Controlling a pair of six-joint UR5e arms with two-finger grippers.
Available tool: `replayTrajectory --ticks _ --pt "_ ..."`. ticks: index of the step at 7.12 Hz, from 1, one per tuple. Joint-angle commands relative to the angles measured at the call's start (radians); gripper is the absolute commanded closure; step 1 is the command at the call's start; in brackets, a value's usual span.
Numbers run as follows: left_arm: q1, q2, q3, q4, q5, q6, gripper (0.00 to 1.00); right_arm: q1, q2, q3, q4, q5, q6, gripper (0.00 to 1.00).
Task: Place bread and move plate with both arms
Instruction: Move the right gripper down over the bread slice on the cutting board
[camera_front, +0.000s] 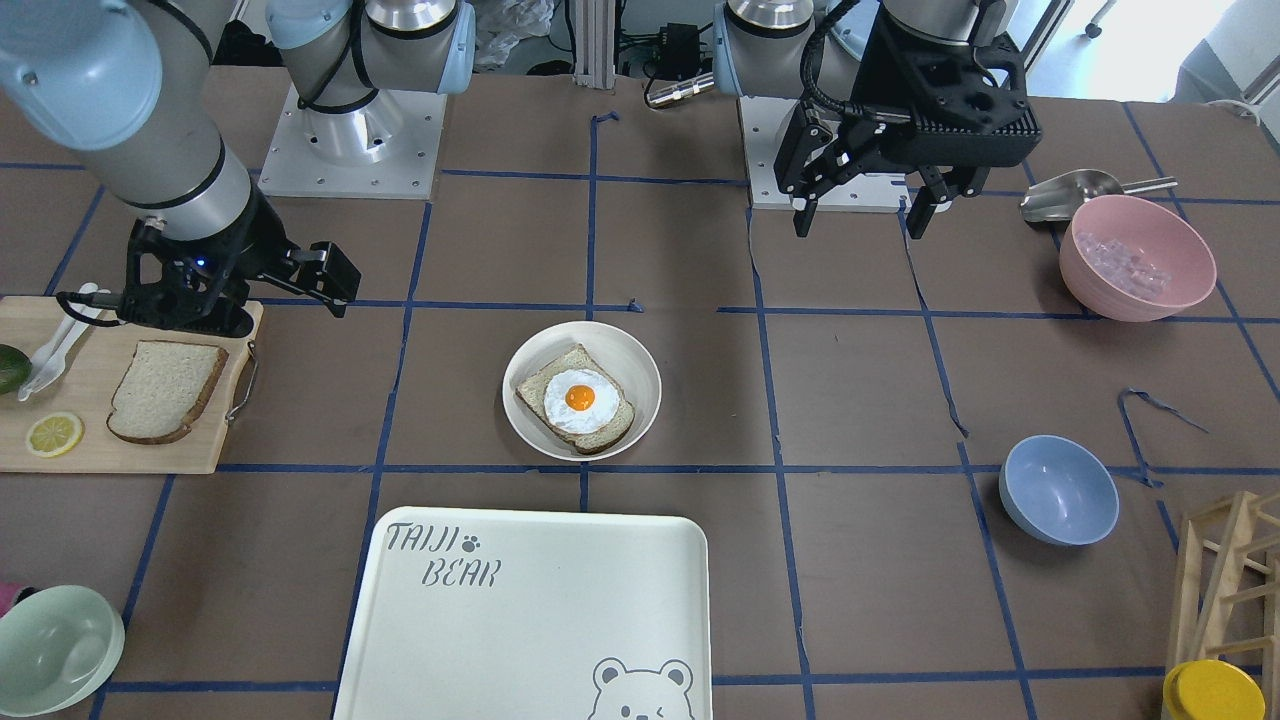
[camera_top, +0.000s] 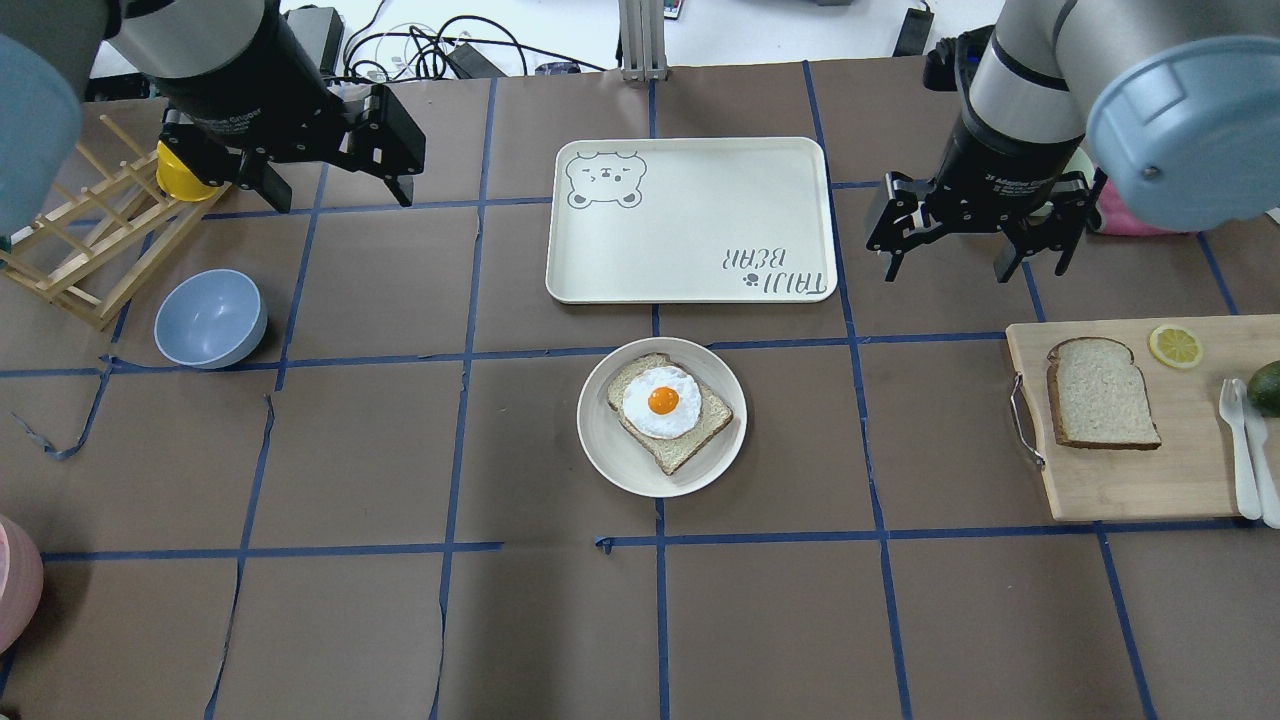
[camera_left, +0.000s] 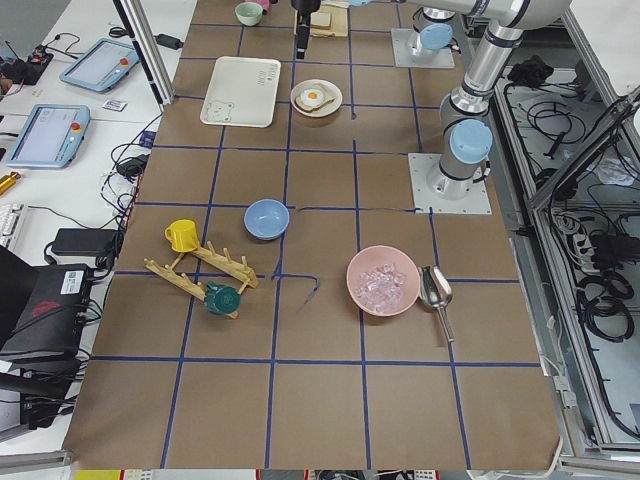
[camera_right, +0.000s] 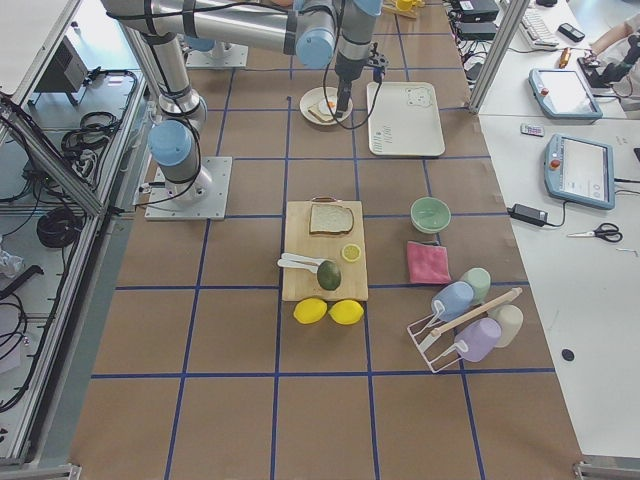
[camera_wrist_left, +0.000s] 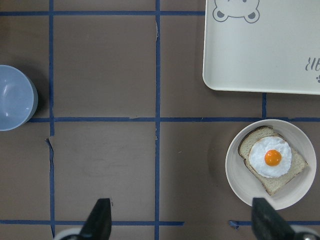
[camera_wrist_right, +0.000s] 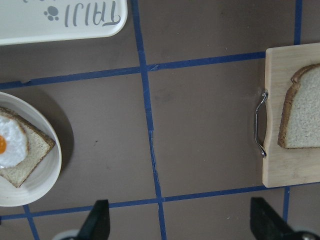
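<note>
The bare bread slice (camera_top: 1100, 392) lies on a wooden cutting board (camera_top: 1130, 480) at the right; it also shows in the front view (camera_front: 165, 390) and the right wrist view (camera_wrist_right: 305, 120). The cream plate (camera_top: 610, 450) sits mid-table and holds a second slice topped with a fried egg (camera_top: 665, 405). My right gripper (camera_top: 970, 255) hangs open and empty above the table, beyond the board's far left corner. My left gripper (camera_top: 330, 190) hangs open and empty at the far left, well away from the plate. The plate also shows in the left wrist view (camera_wrist_left: 240, 170).
A white bear-print tray (camera_top: 690, 220) lies just beyond the plate. A blue bowl (camera_top: 210, 318) and a wooden rack (camera_top: 90, 240) are at the left. A lemon slice (camera_top: 1175, 346), cutlery (camera_top: 1240, 450) and an avocado (camera_top: 1265, 385) share the board. A pink bowl (camera_front: 1137, 258) stands near the left base.
</note>
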Motion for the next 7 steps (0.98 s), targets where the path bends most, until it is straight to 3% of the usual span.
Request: replayTrajectory --ticks 1,3,4,5,7 --pt "-0.002 -0.001 0.003 -0.020 0.000 -0.001 0.00 -0.100 0.097 0.061 -0.132 -0.006 -0.025 0.06" --pt "0.000 0.001 0.015 -0.105 0.005 -0.007 0.00 -0.151 0.155 0.104 -0.249 -0.037 -0.019 0.15" --pt "0.000 -0.002 0.015 -0.102 0.006 -0.007 0.00 -0.153 0.194 0.106 -0.294 -0.099 -0.022 0.16" --pt "0.000 -0.002 0.014 -0.097 0.002 -0.010 0.00 -0.154 0.206 0.109 -0.312 -0.148 -0.023 0.30" --pt "-0.002 -0.038 0.001 -0.079 -0.001 -0.048 0.00 -0.186 0.243 0.117 -0.314 -0.173 -0.023 0.34"
